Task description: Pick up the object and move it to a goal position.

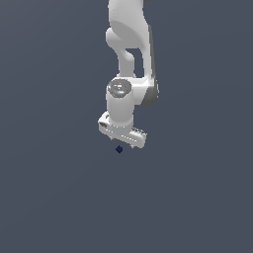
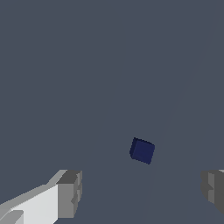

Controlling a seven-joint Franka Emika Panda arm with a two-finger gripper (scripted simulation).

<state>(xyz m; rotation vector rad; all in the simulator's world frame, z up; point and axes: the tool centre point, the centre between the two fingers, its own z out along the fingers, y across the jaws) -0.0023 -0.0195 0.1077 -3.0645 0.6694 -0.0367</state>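
Cube first: in the exterior view, the tiny dark blue cube (image 1: 119, 149) sits on the plain gray floor (image 1: 49, 197). It is just under the white gripper (image 1: 125, 142), close to it but not touching it. It is much, much smaller than the gripper. The white arm (image 1: 129, 44) comes down from the top of the picture and bends at a round joint (image 1: 119, 89) with a shiny gray cap. Below that joint is the wide white hand part, a bit tilted, with its end on the exterior view's right sitting lower. The fingers are too small to make out in this view.

Next, the wrist view. The cube (image 2: 142, 150) shows up bigger here (same little cube, just seen from close up). It looks turned a bit, so one corner points toward the camera. Two gray fingertips show at the edges of the picture, one (image 2: 70, 194) on a white finger and the other (image 2: 214, 190) far across from it. They are spread wide apart with nothing between them, so the gripper (image 2: 142, 192) is wide open and holds nothing. The cube lies out past the tips, roughly in line with the gap. No finger touches it.
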